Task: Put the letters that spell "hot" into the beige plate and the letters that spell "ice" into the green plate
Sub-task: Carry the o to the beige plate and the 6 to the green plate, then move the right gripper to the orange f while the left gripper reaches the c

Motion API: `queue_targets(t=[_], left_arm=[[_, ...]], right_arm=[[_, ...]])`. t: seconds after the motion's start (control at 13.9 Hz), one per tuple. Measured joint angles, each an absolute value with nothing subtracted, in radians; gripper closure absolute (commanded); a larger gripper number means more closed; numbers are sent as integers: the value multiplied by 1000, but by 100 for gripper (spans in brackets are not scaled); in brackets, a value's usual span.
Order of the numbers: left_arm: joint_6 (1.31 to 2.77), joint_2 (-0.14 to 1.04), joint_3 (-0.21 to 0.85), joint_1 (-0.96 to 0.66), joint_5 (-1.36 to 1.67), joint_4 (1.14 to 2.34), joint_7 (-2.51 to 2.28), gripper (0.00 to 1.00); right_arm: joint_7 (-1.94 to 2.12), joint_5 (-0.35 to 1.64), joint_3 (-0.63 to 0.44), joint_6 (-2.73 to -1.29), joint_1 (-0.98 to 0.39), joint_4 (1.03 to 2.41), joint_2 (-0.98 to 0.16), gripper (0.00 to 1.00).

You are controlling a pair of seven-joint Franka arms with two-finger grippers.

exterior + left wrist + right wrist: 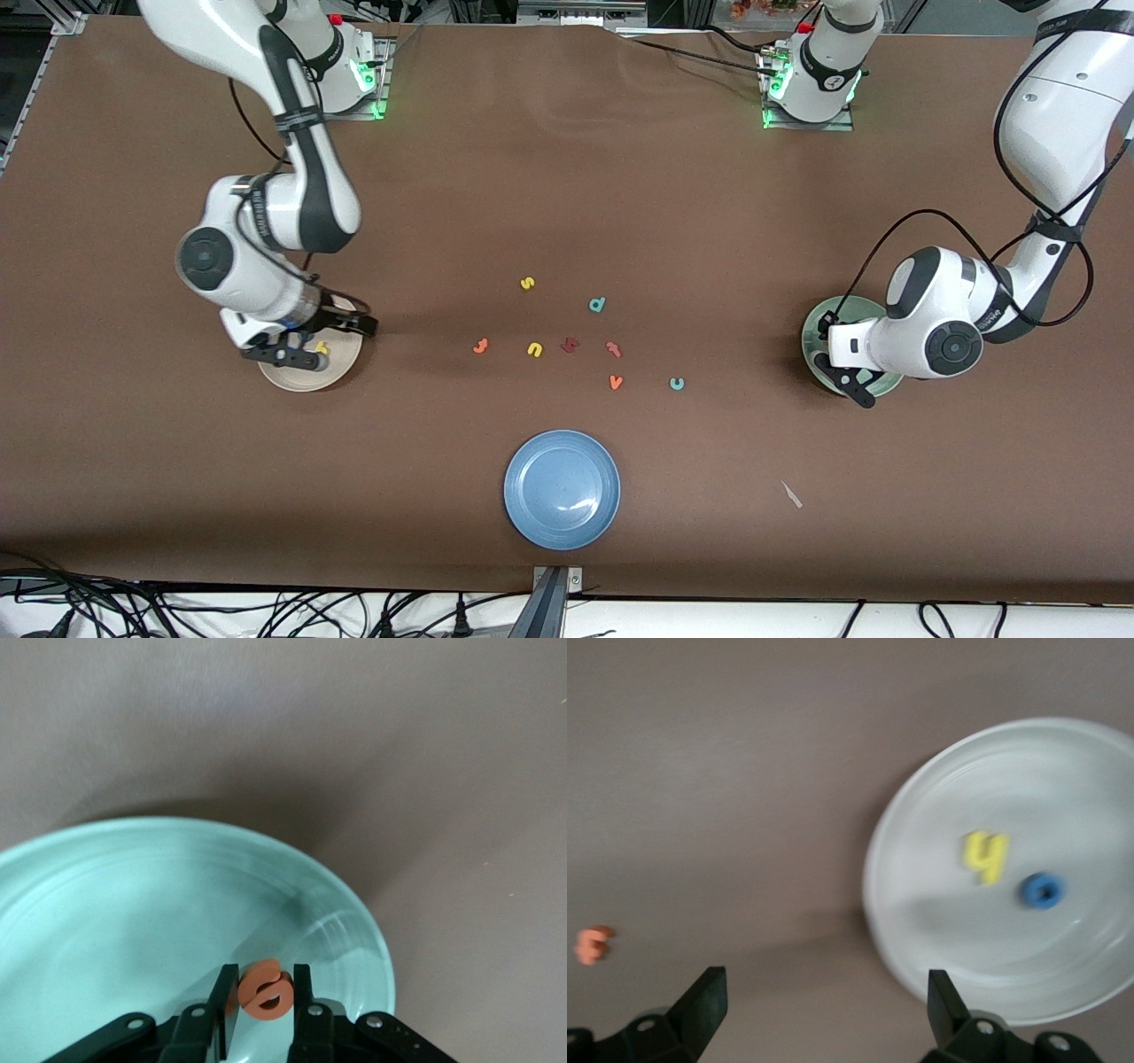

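The beige plate [1010,868] is already holding the yellow h [985,856] and blue o [1043,890], with the right gripper [824,1005] hanging wide open beside it. The left gripper [264,997] is pinching the orange e [263,989] over the green plate [133,930]. The orange t [480,346], teal c [677,384] and dark red i [570,345] are lying mid-table, awaiting transfer.

Brown table [620,177] with three plates: beige [292,377], green [819,323], blue [562,489]; scattered foam letters.

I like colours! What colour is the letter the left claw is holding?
Orange: the letter e, clearest in the left wrist view.
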State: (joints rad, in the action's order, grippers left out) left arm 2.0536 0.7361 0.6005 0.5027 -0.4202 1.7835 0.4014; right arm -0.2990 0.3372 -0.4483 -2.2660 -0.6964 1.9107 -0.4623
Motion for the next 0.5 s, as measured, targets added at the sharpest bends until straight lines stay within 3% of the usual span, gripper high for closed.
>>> queue_targets(t=[0.5], left_arm=[[2019,687,675,508,-420,1765,373,0]], right_arm=[[-697,339,-433,-2278,-846,1690,-667,0]])
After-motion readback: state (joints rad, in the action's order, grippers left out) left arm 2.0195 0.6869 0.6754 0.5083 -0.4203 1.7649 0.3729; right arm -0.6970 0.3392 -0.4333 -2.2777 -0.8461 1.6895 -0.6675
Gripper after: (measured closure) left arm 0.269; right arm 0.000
